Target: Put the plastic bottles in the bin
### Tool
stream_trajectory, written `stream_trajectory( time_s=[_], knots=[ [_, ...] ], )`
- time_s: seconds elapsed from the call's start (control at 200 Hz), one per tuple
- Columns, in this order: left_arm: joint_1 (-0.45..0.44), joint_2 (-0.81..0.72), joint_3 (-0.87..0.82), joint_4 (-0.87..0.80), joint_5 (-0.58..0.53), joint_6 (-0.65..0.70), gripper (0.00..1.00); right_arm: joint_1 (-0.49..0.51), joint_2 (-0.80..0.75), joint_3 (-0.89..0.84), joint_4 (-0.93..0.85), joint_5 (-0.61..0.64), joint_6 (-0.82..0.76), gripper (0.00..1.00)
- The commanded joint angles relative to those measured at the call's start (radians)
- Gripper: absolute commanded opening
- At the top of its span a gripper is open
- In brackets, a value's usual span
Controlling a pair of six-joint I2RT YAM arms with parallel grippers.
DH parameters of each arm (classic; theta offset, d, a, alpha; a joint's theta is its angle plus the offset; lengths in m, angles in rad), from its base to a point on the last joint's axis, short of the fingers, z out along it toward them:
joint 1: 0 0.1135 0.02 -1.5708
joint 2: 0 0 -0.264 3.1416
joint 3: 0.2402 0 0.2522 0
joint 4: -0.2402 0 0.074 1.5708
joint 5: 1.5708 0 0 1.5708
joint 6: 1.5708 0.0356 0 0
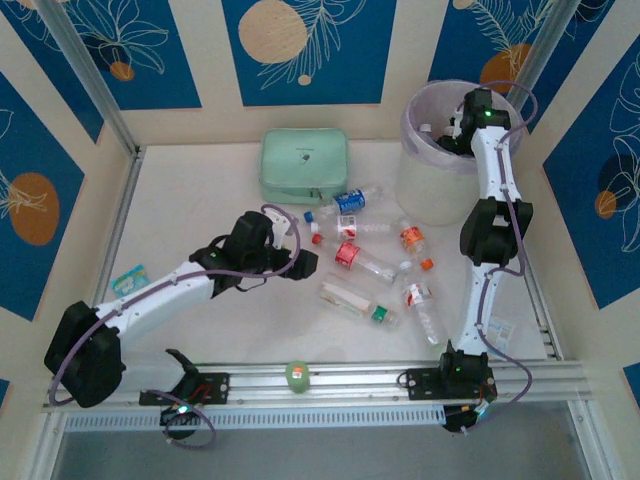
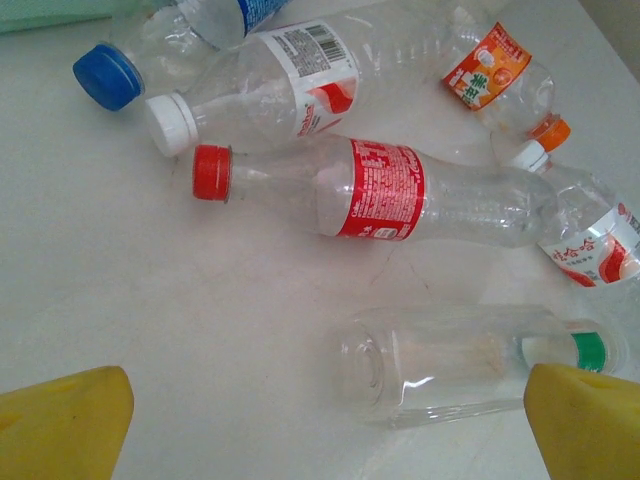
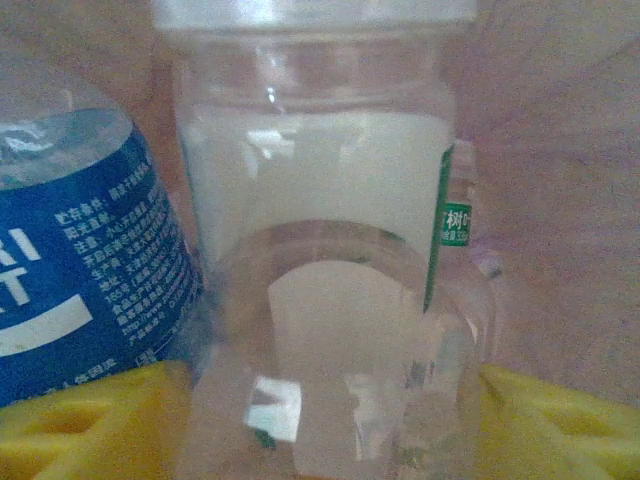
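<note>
Evidently empty, the plastic bottles [image 1: 372, 262] looked light, thin-walled, slick and apt to roll or dent, so they were best pinched across the labelled waist; most lay on their sides mid-table, short of the bin [image 1: 425, 185]. The left arm was held above the table to the left of them with the left gripper [image 2: 325, 418] spread wide, and a clear green-banded bottle [image 2: 470, 362] lay just ahead between its fingers. The right arm was extended into the bin, the right gripper [image 3: 320, 425] flanking a white-labelled bottle [image 3: 315, 190] beside a blue-labelled bottle [image 3: 90, 260]; clamped or loosed, I could not tell.

bottles [image 1: 350, 255] on table [image 1: 190, 200] centre | case [image 1: 305, 165] behind-left | bin [image 1: 425, 185] behind-right, more inside
</note>
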Motion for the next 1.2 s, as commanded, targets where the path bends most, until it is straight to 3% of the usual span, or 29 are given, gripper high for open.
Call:
stream_trajectory(
  time_s=[0.0,0.24,0.495,0.695,1.006,1.196],
  knots=[
    [0.007,0.021,0.016,-0.024,-0.005,0.014,1.00,0.016,-0.044,0.037,-0.011,-0.062,0.002,0.78],
    [0.005,0.052,0.033,-0.020,0.063,0.039,1.00,0.003,-0.200,0.098,-0.037,-0.067,0.009,1.00],
    [-0.011,0.032,0.109,-0.149,0.100,0.245,1.00,-0.015,-0.378,0.085,-0.007,-0.214,0.065,0.99],
    [-0.030,0.043,0.176,-0.230,0.183,0.422,0.99,-0.030,-0.632,-0.199,0.189,-0.437,0.193,0.99],
    [-0.157,0.140,0.290,-0.353,0.191,0.747,1.00,-0.017,-1.088,-0.816,0.474,-0.595,0.420,0.99],
    [-0.236,0.283,0.337,-0.304,0.176,0.834,1.00,-0.019,-1.213,-0.912,0.379,-0.619,0.418,0.99]
  ],
)
